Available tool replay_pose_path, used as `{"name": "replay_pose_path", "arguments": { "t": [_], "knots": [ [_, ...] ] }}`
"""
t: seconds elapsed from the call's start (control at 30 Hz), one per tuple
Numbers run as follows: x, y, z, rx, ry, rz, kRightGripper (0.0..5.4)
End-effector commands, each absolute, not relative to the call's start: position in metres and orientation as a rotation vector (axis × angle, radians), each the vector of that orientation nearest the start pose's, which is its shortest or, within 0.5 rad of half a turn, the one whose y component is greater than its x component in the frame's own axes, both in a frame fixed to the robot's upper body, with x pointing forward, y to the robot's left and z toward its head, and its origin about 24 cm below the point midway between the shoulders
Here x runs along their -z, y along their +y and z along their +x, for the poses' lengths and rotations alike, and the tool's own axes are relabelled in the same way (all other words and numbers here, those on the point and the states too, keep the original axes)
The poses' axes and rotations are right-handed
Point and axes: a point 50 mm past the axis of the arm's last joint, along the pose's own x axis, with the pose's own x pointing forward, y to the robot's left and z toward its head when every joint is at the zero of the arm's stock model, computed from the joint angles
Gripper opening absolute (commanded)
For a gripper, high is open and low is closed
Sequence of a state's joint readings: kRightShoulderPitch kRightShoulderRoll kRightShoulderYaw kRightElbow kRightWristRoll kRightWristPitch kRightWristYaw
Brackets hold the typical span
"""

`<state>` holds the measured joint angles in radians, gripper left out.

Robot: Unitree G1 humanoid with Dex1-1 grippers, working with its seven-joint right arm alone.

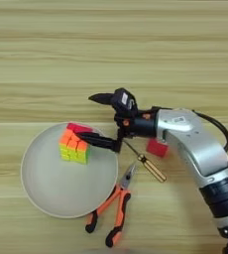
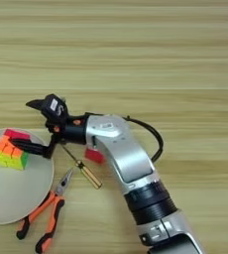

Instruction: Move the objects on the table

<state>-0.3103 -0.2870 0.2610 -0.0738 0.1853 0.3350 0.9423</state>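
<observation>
Now you see one multicoloured puzzle cube on one round beige plate, your right gripper spread open, lower finger above it, one orange-and-black-handled pliers beside the rim, one thin wooden-handled screwdriver, one small red cube partly under the silver forearm, all on the light wood-grain table.

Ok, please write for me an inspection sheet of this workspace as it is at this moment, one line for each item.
Surface: wood-grain table, plank lines horizontal.
Job's things: puzzle cube on beige plate; orange-and-black pliers beside the plate's rim; screwdriver and red cube partly under the arm.
Clutter: nothing seen.
Grippers: right gripper open, lower finger above the puzzle cube, upper finger clear of it.
Cables: black cable looping off the silver forearm.
Surroundings: nothing seen beyond the table.
</observation>
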Motion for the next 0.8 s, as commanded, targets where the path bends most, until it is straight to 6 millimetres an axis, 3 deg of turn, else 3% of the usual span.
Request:
{"name": "replay_pose_path", "arguments": {
  "t": [0.03,0.8],
  "knots": [
    [-0.124,-0.100,0.281,-1.185,-0.024,-0.221,5.37],
    [-0.151,-0.167,0.289,-1.045,-0.083,-0.203,5.37]
  ]
}}
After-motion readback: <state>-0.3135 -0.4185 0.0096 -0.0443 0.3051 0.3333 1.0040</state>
